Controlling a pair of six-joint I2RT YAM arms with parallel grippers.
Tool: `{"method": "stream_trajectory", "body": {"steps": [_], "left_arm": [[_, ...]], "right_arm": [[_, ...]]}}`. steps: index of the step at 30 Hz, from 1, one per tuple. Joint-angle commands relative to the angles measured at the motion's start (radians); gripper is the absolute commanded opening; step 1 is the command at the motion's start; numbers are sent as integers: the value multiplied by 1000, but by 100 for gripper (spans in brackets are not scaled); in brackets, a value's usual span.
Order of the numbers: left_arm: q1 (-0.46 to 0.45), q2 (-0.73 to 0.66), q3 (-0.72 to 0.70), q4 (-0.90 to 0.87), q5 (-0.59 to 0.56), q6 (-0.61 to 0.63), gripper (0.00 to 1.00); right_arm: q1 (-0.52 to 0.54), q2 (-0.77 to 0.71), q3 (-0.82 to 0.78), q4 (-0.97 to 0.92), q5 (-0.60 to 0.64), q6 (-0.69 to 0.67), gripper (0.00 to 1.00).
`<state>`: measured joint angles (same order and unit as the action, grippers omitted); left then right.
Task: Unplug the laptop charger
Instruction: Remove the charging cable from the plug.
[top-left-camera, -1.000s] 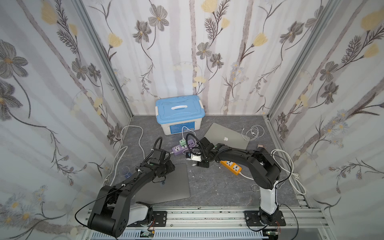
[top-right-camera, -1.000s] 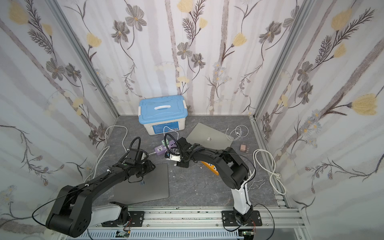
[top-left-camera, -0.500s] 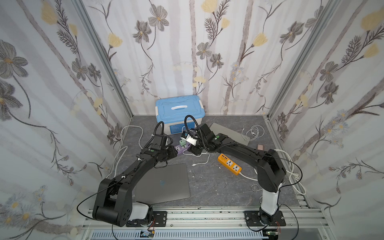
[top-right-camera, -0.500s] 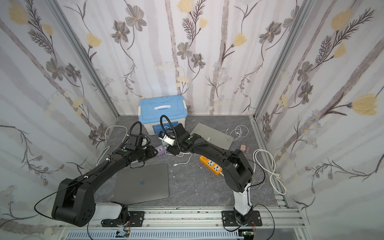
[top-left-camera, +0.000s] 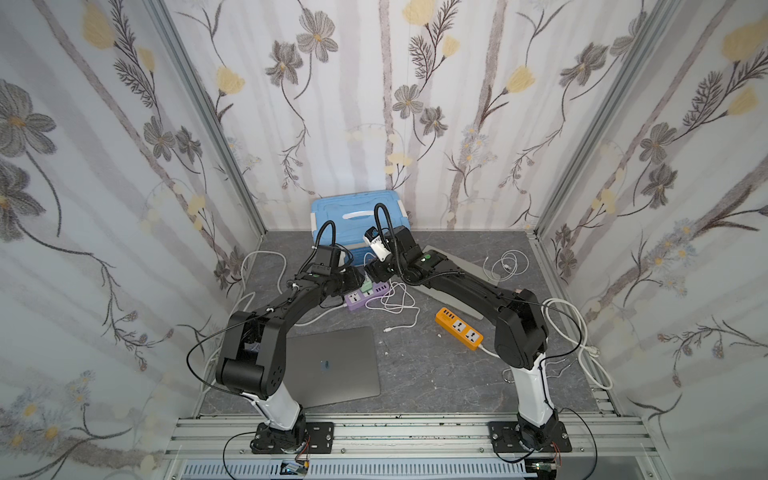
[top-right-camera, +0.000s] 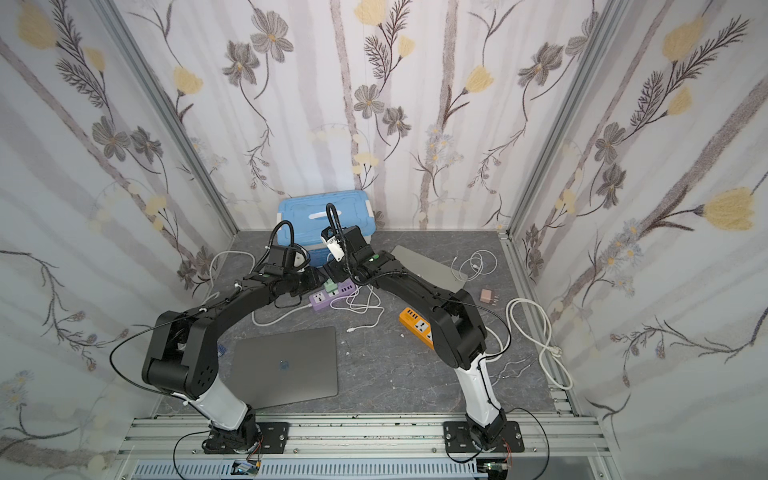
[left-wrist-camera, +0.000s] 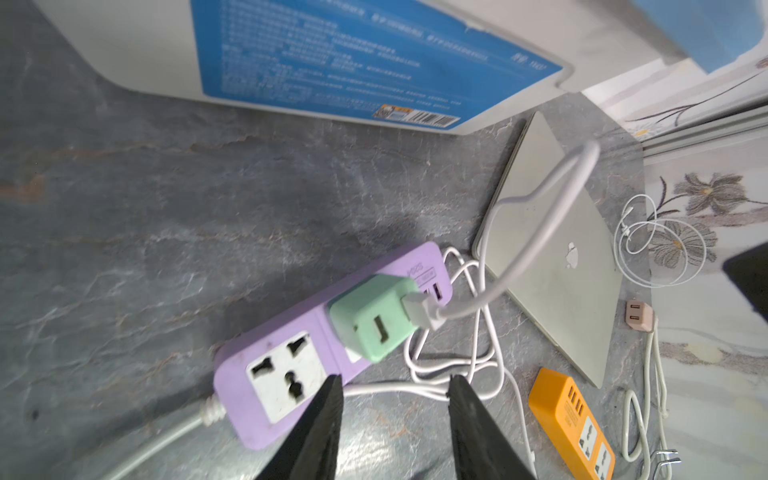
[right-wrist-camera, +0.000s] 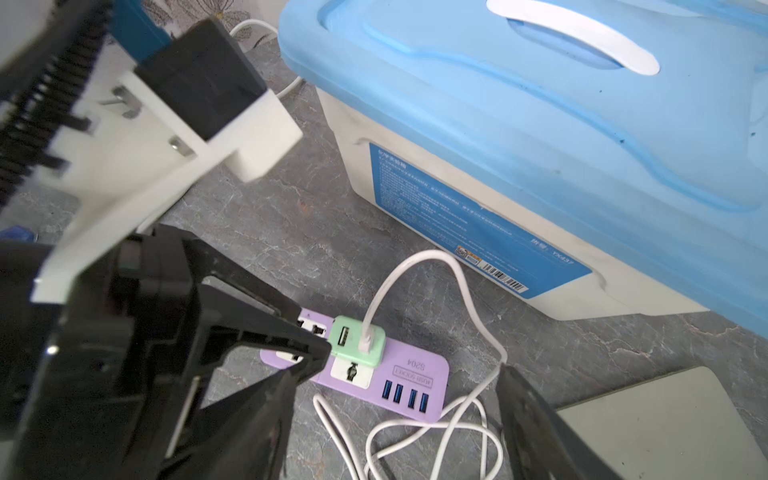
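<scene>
Grey marbled counter (left-wrist-camera: 166, 249) is seen beneath both arms. Left gripper (left-wrist-camera: 395, 380) and right gripper (right-wrist-camera: 398, 372) are both held spread, with nothing pinched. Just ahead of each, the mint-green charger (left-wrist-camera: 374, 318) is seated in the purple power strip (left-wrist-camera: 286, 374), its white cable (left-wrist-camera: 540, 232) attached

Lab cell: wallpapered panels (top-left-camera: 374, 104), aluminium rail (top-left-camera: 415, 432)

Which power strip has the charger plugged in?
The purple power strip beside the blue box: the green charger sits in it, white cable attached. The orange power strip has empty sockets.
</scene>
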<state>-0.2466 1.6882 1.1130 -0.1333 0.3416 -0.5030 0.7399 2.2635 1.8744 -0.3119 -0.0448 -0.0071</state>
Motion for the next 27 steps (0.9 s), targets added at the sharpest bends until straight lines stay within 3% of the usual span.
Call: {"method": "stream_trajectory", "body": {"steps": [1, 7, 21, 27], "left_arm": [[1, 39, 30, 87, 34, -21, 45], [5, 87, 50, 72, 2, -25, 44], [40, -5, -3, 29, 17, 3, 45], [52, 67, 24, 21, 49, -15, 45]], "right_arm": [[0, 38, 38, 28, 8, 50, 77], [4, 98, 95, -7, 22, 58, 75], [6, 159, 108, -8, 19, 72, 72], [9, 177, 108, -21, 32, 71, 69]]}}
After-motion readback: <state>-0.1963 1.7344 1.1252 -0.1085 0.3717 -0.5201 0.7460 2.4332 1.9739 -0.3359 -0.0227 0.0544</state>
